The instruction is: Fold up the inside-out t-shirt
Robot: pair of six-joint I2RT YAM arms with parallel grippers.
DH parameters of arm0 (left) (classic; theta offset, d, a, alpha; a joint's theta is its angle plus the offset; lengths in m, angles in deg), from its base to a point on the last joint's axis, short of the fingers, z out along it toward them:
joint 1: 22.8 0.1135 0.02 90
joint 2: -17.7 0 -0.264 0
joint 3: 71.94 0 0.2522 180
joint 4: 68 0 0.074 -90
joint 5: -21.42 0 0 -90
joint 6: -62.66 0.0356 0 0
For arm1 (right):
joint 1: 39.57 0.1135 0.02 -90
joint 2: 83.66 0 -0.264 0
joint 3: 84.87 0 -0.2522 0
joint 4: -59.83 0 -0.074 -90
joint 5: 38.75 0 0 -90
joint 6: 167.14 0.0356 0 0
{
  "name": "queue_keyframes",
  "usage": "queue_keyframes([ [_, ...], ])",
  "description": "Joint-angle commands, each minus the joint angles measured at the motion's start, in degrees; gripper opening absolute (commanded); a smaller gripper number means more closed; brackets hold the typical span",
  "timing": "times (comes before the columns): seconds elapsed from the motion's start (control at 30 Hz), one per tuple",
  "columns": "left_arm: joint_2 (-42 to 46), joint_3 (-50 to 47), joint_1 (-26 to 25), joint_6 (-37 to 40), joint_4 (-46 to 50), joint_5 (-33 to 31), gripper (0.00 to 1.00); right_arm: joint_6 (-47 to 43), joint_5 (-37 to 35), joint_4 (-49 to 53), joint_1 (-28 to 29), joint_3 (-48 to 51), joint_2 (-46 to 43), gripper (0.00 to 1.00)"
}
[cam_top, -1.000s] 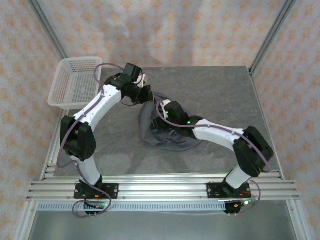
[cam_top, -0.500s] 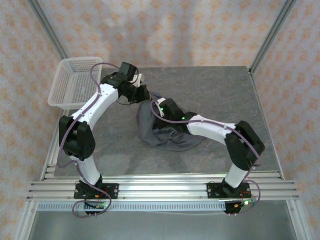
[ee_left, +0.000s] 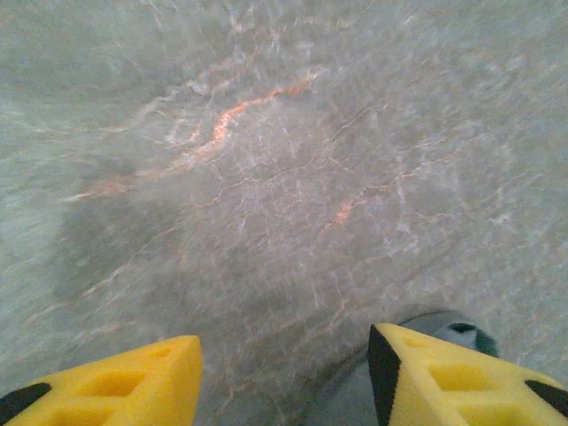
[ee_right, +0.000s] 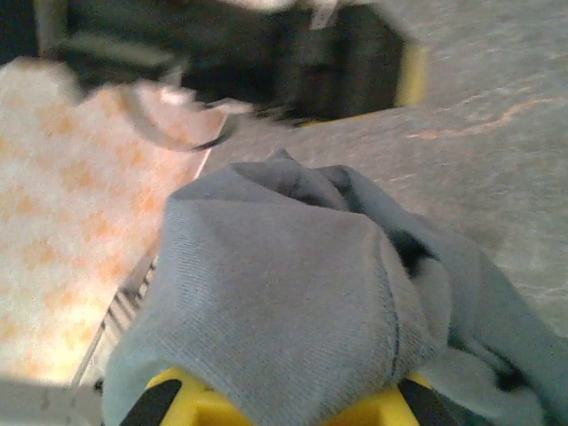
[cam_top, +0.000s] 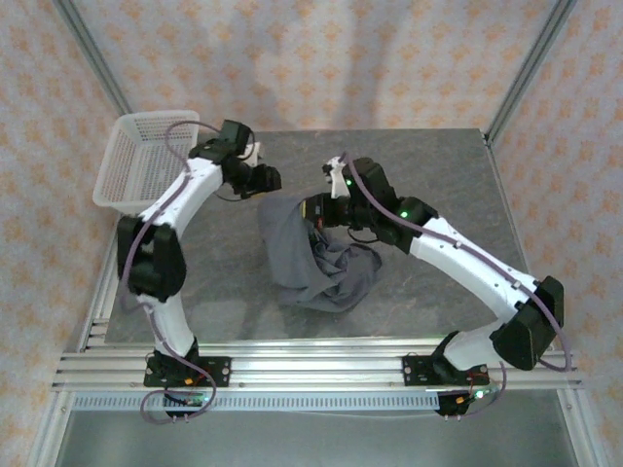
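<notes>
Left fingers (cam_top: 263, 179) spread apart, gripping nothing, hover over bare bench (cam_top: 438, 175) just beside the t-shirt (cam_top: 304, 255) at its far-left edge. Right fingers (cam_top: 313, 208) pinched tight on a bunch of the grey fabric, that part raised. Rest of the shirt is crumpled mid-bench between the arms. White basket (cam_top: 146, 161) at the far-left corner.

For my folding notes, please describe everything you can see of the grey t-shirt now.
The t-shirt is plain slate-grey, soft knit fabric with a visible stitched seam. It is crumpled, not folded: one part is held up and drapes over the right gripper, shut on it; the rest lies bunched on the table.
</notes>
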Motion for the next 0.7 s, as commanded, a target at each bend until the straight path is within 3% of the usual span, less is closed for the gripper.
queue_keyframes([
  [0.0, 19.9, -4.7, 1.2, -2.7, -2.5, -3.9, 0.56, 11.8, -7.9, 1.1, -1.9, -3.1, 0.8, 0.0],
  [0.07, 28.4, -11.5, -0.6, -7.2, -6.0, -3.7, 0.56, 13.2, -10.0, 0.5, -2.0, -3.8, 0.8, 0.0],
  [0.13, 35.1, -17.7, -5.5, -10.2, -8.5, -5.6, 0.57, 15.2, -12.2, 0.8, -2.1, -4.6, 1.1, 0.0],
  [0.27, 39.2, -24.0, -17.5, -14.3, -9.1, -11.4, 0.57, 20.3, -13.7, 1.0, -2.4, -5.7, 1.4, 0.0],
  [0.37, 36.8, -25.2, -22.6, -12.4, -9.9, -16.9, 0.6, 23.9, -12.6, 0.3, -2.4, -6.1, 1.4, 0.0],
  [0.43, 33.3, -24.8, -24.9, -8.9, -9.8, -23.4, 0.71, 25.4, -12.1, -0.5, -2.3, -6.1, 1.4, 0.0],
  [0.5, 29.0, -24.2, -25.2, -7.2, -11.2, -28.3, 0.82, 26.3, -11.2, -1.2, -2.3, -6.1, 1.2, 0.0],
  [0.57, 25.5, -22.8, -25.2, -5.8, -13.4, -31.9, 0.85, 26.6, -10.6, -0.9, -2.3, -6.4, 1.2, 0.0],
  [0.67, 20.8, -20.7, -25.1, -2.6, -18.9, -32.0, 0.86, 26.8, -9.2, -0.4, -2.3, -6.9, 1.2, 0.0],
])
